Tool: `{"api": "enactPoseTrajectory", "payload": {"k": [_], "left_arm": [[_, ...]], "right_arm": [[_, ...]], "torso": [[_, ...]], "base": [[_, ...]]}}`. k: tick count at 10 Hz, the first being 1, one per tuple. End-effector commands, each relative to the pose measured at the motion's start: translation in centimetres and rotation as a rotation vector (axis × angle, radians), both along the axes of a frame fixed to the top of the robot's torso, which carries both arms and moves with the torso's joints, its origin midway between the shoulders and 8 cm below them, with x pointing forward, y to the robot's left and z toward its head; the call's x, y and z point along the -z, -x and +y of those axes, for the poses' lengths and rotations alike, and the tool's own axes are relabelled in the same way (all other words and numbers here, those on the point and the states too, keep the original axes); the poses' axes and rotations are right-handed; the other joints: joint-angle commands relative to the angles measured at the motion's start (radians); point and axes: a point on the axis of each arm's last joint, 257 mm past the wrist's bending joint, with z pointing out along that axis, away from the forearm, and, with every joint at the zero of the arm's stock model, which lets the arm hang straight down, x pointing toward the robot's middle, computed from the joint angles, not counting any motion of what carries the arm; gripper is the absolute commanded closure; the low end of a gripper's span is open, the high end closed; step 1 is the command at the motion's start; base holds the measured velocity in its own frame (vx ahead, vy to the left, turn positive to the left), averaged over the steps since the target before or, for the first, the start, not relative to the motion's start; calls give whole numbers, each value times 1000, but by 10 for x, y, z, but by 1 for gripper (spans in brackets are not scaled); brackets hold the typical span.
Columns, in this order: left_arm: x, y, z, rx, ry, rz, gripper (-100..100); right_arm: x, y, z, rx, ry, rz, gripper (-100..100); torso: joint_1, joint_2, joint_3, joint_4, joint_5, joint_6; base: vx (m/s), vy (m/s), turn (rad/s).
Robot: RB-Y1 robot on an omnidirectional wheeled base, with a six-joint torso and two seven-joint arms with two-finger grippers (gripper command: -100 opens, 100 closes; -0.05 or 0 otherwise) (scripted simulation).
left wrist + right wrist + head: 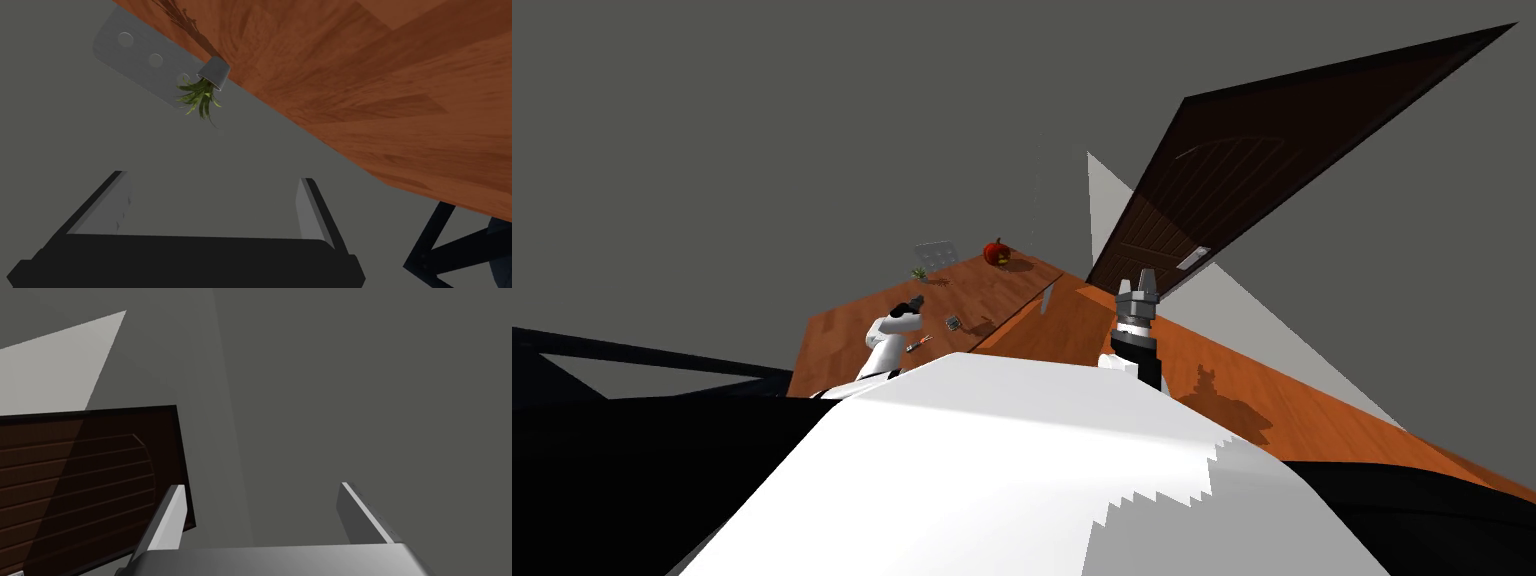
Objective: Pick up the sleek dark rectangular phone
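Phone (pixel 952 322): likely small dark slab just beside left gripper (pixel 915 301), long axis unclear. Right gripper (pixel 1146 276) well apart from left gripper. Both jaws apart, empty.

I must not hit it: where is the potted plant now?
In the head view the potted plant stands at the far edge of the table, beside the grey panel, left of the red pumpkin.

Your head view is dim, its edges splayed. A pale light wedge (pixel 1104 215) crosses the wall (pixel 812 150). A hard shadow (pixel 1224 400) marks the floor (pixel 1352 425).
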Motion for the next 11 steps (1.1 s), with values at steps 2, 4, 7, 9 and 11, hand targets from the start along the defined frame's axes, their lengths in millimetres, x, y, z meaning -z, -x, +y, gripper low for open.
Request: {"api": "enactPoseTrajectory", "payload": {"k": [2, 4, 7, 9, 11], "left_arm": [[14, 2, 5, -21, 26, 59, -100], [29, 6, 6, -37, 55, 116, -100], [61, 23, 3, -65, 116, 216, -100], [78, 30, -2, -75, 158, 281, -100], [93, 37, -10, -81, 202, 344, -100]], "right_arm": [[0, 0, 0, 0, 0, 0, 0], [0, 0, 0, 0, 0, 0, 0], [0, 0, 0, 0, 0, 0, 0], [0, 0, 0, 0, 0, 0, 0], [0, 0, 0, 0, 0, 0, 0]], "torso": [[-1, 0, 0, 0, 0, 0], [0, 0, 0, 0, 0, 0], [0, 0, 0, 0, 0, 1], [0, 0, 0, 0, 0, 1], [0, 0, 0, 0, 0, 1]], "base": [[-4, 4, -74], [-9, 19, -116], [-10, 20, -94], [-12, 20, -106], [-12, 17, -95]]}}
